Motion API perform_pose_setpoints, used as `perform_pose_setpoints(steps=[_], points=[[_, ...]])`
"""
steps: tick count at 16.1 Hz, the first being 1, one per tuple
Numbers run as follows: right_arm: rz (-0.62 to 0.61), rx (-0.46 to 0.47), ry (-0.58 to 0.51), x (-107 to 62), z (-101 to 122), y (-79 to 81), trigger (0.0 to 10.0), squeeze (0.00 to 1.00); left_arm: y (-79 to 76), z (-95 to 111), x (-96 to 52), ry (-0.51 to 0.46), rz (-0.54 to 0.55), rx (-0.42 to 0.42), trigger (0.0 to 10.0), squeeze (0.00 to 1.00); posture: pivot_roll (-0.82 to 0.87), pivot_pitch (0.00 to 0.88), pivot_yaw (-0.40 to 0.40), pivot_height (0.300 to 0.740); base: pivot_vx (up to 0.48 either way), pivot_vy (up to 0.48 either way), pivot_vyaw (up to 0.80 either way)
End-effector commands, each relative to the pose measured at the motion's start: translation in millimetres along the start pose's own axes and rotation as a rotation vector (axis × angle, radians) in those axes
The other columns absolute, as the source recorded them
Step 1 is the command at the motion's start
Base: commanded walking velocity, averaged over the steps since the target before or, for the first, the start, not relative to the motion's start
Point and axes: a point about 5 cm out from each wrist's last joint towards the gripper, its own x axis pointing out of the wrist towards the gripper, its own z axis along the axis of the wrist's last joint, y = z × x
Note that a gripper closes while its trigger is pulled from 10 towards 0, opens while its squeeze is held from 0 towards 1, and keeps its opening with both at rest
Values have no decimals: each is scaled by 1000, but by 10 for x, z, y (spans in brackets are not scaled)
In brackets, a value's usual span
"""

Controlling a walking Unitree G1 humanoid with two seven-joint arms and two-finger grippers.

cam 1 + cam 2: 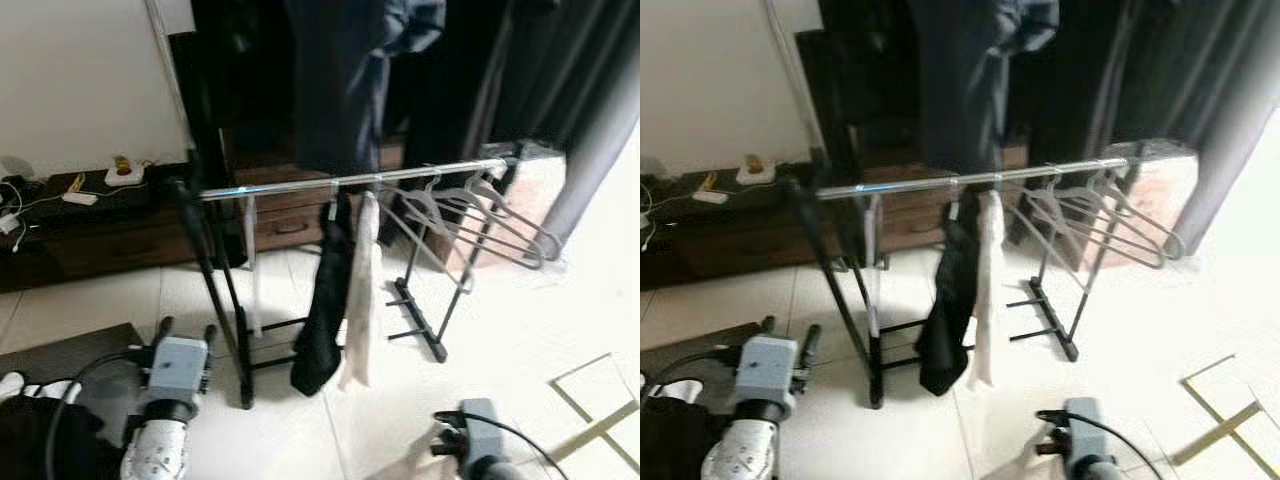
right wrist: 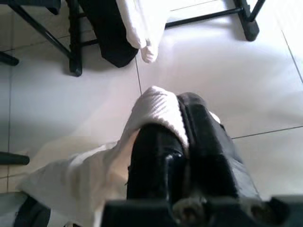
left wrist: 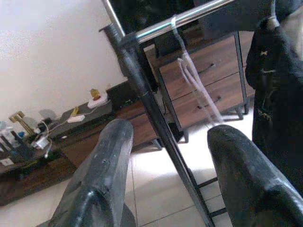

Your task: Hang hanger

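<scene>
Fingers [image 2: 208,142] of my right gripper [image 2: 182,142] are pressed together on a white cloth [image 2: 158,111], down low over the pale tiled floor [image 1: 520,330]. The cloth pokes up between the two black fingers and drapes back under my wrist. My left gripper [image 1: 185,335] is lifted a bit in front of me, and its two fingers [image 3: 99,175] are spread wide with nothing between them. It points at the left end of the clothes rack [image 1: 225,290]. The rack has black legs and a shiny silver rail [image 1: 350,180] across the top. A black garment [image 1: 322,300] hangs near the middle of the rail, and a white garment [image 1: 362,300] hangs right beside it, touching it. A thin clear hanger [image 3: 199,85] hangs near the left end of the rail. More bare hangers [image 1: 470,215] hang in a bunch at the right end of the rail, tilted and close together. Behind the rack there is a low dark wood cabinet [image 1: 110,235] with drawers, and small things and wires sit on top of it by the white wall. Dark clothes [image 1: 340,70] hang up high behind the rack, and a grey curtain [image 1: 600,110] hangs on the right side
</scene>
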Motion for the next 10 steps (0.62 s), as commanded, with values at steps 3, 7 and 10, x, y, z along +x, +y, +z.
perform_pose_setpoints(steps=[3,7,10], points=[[-33,-55,-123,1,256,-96,10000,0,-42,13,-9,-1,-10,-5,10000,0,136,73,-14,740,0,-393,0],[-42,3,-556,-85,1068,-19,10000,0,-56,-16,-32,17,-35,-19,10000,0,110,76,-9,740,0,0,0],[75,-15,-675,-205,1335,162,10000,0,-69,-22,-34,20,-52,-21,10000,0,101,76,-11,740,0,0,0]])
